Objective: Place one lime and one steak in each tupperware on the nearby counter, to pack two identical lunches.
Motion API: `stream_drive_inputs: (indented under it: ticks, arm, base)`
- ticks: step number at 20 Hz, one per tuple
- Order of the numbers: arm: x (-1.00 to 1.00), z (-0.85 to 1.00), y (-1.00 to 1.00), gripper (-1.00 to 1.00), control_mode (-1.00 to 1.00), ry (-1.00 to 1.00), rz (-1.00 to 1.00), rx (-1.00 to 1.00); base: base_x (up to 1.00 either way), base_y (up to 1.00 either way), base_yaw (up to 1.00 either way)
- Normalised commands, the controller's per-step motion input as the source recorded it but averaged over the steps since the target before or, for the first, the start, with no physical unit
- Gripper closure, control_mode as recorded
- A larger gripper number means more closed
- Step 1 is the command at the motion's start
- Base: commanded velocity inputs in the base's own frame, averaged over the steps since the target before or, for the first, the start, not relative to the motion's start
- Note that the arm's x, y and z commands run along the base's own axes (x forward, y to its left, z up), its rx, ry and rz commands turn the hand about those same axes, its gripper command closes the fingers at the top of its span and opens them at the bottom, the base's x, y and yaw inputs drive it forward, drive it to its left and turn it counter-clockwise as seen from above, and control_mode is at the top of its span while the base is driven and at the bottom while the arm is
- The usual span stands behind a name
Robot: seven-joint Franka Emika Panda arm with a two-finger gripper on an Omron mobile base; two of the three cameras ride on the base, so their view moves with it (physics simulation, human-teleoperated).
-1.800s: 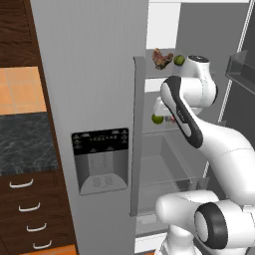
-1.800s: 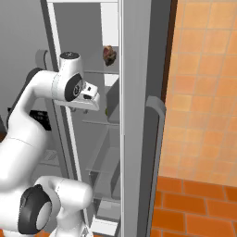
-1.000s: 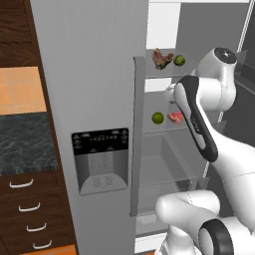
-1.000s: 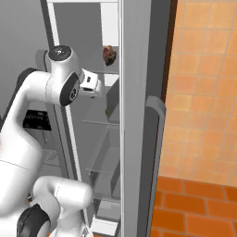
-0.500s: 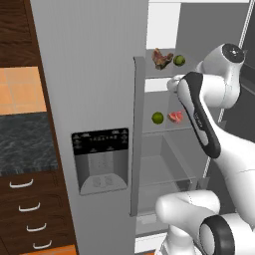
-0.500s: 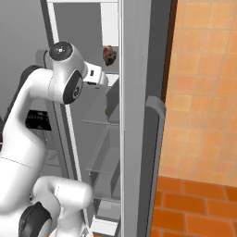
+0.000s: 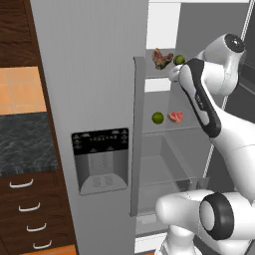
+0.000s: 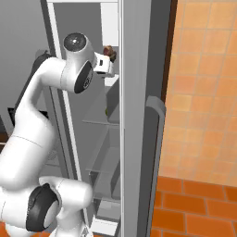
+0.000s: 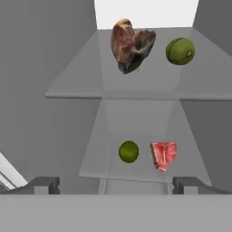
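Observation:
In the open fridge, a brownish steak (image 9: 130,43) and a lime (image 9: 180,50) lie on the upper glass shelf. On the shelf below are a second lime (image 9: 128,151) and a red steak (image 9: 164,155). In the left base view the upper steak (image 7: 160,58) and upper lime (image 7: 179,60) sit just left of my raised arm, above the lower lime (image 7: 157,118) and lower steak (image 7: 175,117). My gripper (image 9: 115,185) is open and empty in front of the shelves, apart from all the food. In the right base view the gripper (image 8: 110,59) hangs just below the upper steak (image 8: 109,49). The tupperware is out of view.
The closed grey fridge door (image 7: 94,99) with its dispenser panel (image 7: 100,159) stands left of the opening. The dark speckled counter (image 7: 20,144) over brown drawers (image 7: 25,214) lies further left. An open fridge door (image 8: 139,115) stands to the right, before an orange tiled wall (image 8: 203,92).
My arm has lifted and swung its hand up from the lower shelf's height to the upper shelf's. The gripper stayed open, and the food has not moved.

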Motion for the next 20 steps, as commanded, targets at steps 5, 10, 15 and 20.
stream_drive_inputs:
  ticks: [5,10,15,20]
  arm:
    - [0.70,0.02,0.00,-1.00,-1.00,-0.02,0.10,0.00]
    - [0.80,0.00,0.00,-1.00,-1.00,0.00,0.09,0.01]
    - [0.70,0.00,0.00,-1.00,-1.00,-0.04,0.03,0.00]
    - [0.60,0.00,0.00,-1.00,-1.00,-0.08,0.00,0.00]
  base:
    - [0.00,0.00,0.00]
    - [0.00,0.00,0.00]
    - [0.00,0.00,0.00]
    - [0.00,0.00,0.00]
